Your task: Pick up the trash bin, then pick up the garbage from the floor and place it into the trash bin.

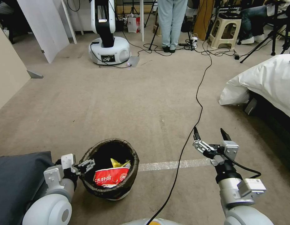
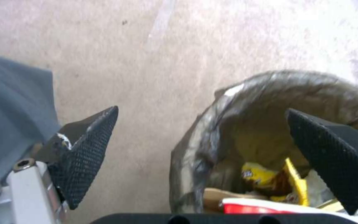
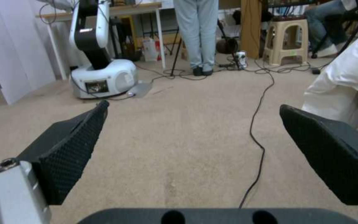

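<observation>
Left hand (image 1: pixel 87 164) at trash bin (image 1: pixel 132 170) rim.

White Chinese characters "太好粥" stand on the red noodle bowl (image 1: pixel 111 177) in the trash bin (image 1: pixel 132 175).

bin (image 1: pixel 109 190): on carpet (image 1: pixel 120 103), low left, tilted
in bin: noodle bowl (image 1: pixel 111 177) in front, snack wrapper (image 1: pixel 119 163) behind it
left gripper (image 1: pixel 88 164): at bin's left rim, one finger (image 2: pixel 84 155) outside over carpet, the other (image 2: pixel 332 155) over bin's inside, fingers apart
cushion (image 1: pixel 17 181): left of left gripper
right gripper (image 1: pixel 212 136): right of bin, well apart, above carpet, fingers spread
cable (image 1: pixel 198 103): across carpet between bin and right gripper, running far back
tape strip (image 1: pixel 173 164): on carpet, right of bin
bed (image 1: pixel 269 84): right
other robot (image 1: pixel 107 37): far back, left of centre
stool (image 1: pixel 224 31): far back right
</observation>
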